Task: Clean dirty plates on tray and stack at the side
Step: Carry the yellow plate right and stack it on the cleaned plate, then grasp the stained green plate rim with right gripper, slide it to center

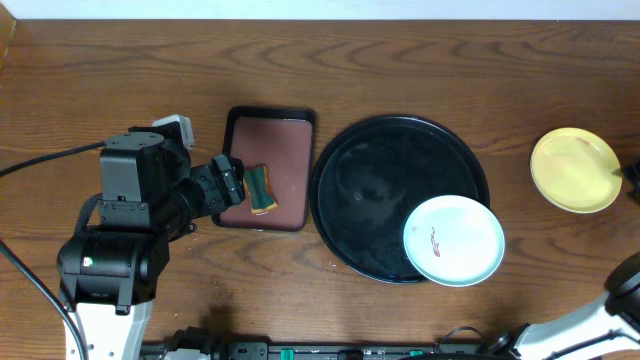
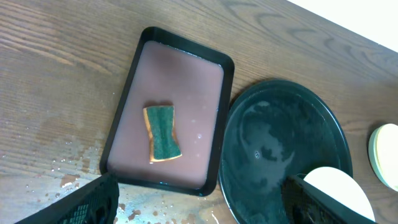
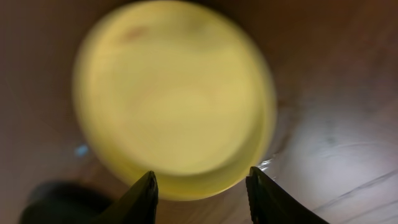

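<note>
Hovering at the left edge of the brown rectangular tray [image 1: 268, 140], the left gripper [image 2: 202, 186] stood wide open, its two black fingers [image 2: 93, 202] far apart with nothing between them; the tray held a green sponge with tan edges [image 2: 162, 134], lying flat near its middle and clear of every wall; the tray's floor looked wet and pinkish, and small wet spots marked the wooden table [image 1: 420, 60] by its near left corner.

Just right of it, rims almost touching, lay the black round tray [image 1: 370, 170], glossy and streaked with wet; most of its floor was bare, and one mint-blue plate [image 1: 454, 240] sat in its near right part, overhanging the rim there, with a small reddish-brown smear left of its middle.

Well to the right, apart from the black tray and on bare wood, lay the yellow plate [image 1: 576, 170], close to the table's right edge as seen from overhead; the right gripper [image 3: 202, 177] hung over it, its fingers [image 3: 142, 200] spread with the plate's near rim showing between them; the wrist view was blurred, so I could not tell whether they touched it, and they gripped nothing.

Open wood ran along the far side behind both trays, and between the black tray and the yellow plate.
</note>
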Robot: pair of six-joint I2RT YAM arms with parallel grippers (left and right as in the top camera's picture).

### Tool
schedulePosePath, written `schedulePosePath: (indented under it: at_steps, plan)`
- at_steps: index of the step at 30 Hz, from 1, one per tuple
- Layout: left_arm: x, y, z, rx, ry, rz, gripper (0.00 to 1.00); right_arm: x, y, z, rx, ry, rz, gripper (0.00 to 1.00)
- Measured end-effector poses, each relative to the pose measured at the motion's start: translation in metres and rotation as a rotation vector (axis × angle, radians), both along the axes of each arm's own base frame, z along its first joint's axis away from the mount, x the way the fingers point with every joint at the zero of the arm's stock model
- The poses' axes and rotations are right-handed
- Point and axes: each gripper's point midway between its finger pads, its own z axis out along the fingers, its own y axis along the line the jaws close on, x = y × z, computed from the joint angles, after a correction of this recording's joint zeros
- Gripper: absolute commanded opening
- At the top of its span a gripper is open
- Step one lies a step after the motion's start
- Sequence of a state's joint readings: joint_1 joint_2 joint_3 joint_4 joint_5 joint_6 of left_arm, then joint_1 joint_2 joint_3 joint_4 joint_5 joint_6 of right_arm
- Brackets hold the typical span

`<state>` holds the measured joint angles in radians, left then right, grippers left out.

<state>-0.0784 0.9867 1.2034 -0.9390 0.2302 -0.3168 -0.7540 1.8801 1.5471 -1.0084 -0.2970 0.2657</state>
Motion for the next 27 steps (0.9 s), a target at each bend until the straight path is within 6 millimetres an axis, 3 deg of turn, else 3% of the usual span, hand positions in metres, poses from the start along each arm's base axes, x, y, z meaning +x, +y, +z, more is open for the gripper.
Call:
schedulePosePath:
  at_steps: [3, 5, 8, 10, 15, 20, 24, 27]
  plan:
    - [0.000, 0.000, 0.000, 0.000, 0.000, 0.000, 0.84, 0.013, 0.040, 0.044, -0.031, -0.082, 0.111, 0.46]
    - [0.000, 0.000, 0.000, 0.000, 0.000, 0.000, 0.84, 0.015, 0.079, 0.067, -0.032, -0.104, 0.213, 0.45]
    - [0.000, 0.000, 0.000, 0.000, 0.000, 0.000, 0.84, 0.008, 0.140, 0.083, -0.019, -0.074, 0.373, 0.45]
    - [0.000, 0.000, 0.000, 0.000, 0.000, 0.000, 0.84, 0.001, 0.172, 0.081, -0.025, -0.016, 0.472, 0.44]
    - [0.000, 0.000, 0.000, 0.000, 0.000, 0.000, 0.84, -0.015, 0.223, 0.056, -0.115, 0.137, 0.678, 0.45]
    - [0.000, 0.000, 0.000, 0.000, 0.000, 0.000, 0.84, -0.036, 0.247, 0.003, -0.182, 0.260, 0.799, 0.48]
    - [0.000, 0.000, 0.000, 0.000, 0.000, 0.000, 0.84, -0.069, 0.246, -0.043, -0.203, 0.382, 0.828, 0.50]
    - [0.000, 0.000, 0.000, 0.000, 0.000, 0.000, 0.84, -0.085, 0.235, -0.059, -0.235, 0.453, 0.803, 0.50]
